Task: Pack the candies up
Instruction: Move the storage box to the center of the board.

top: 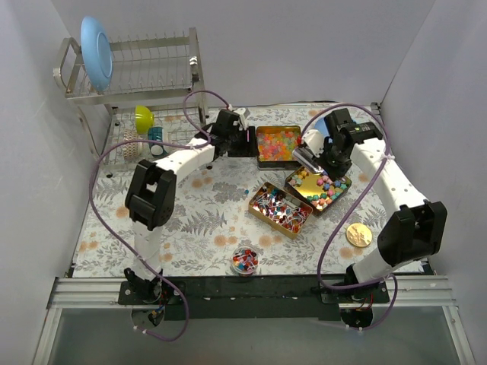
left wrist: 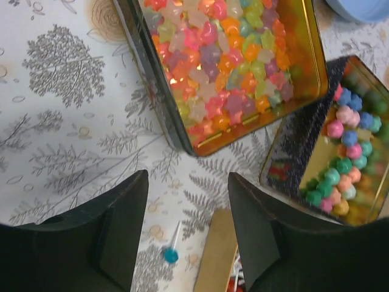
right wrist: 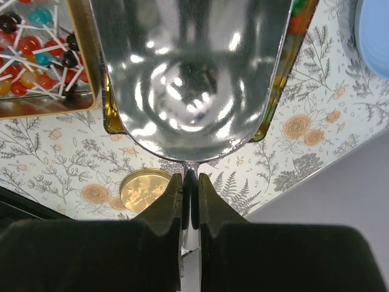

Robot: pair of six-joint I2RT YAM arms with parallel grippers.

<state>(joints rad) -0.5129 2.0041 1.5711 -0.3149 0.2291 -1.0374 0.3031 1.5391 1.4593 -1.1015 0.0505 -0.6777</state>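
Candies fill three gold tins: small star-shaped ones (left wrist: 228, 67) in the back tin (top: 278, 144), chunky pink, green and blue ones (left wrist: 343, 164) in the right tin (top: 319, 190), and lollipops (right wrist: 33, 55) in the near tin (top: 279, 207). A small glass jar (top: 245, 260) near the front edge also holds candies. One blue lollipop (left wrist: 171, 255) lies loose on the cloth. My left gripper (left wrist: 188, 182) hovers open above it, left of the back tin, holding nothing. My right gripper (right wrist: 190, 198) is shut on the handle of a metal scoop (right wrist: 191, 79). The scoop's bowl is empty and hangs over the right tin.
A round gold lid (top: 359, 234) lies on the table at the front right. A dish rack (top: 137, 76) with a blue plate (top: 97, 52) and a yellow-green bowl (top: 144, 118) stands at the back left. A pale blue dish (right wrist: 374, 36) sits beyond the right tin.
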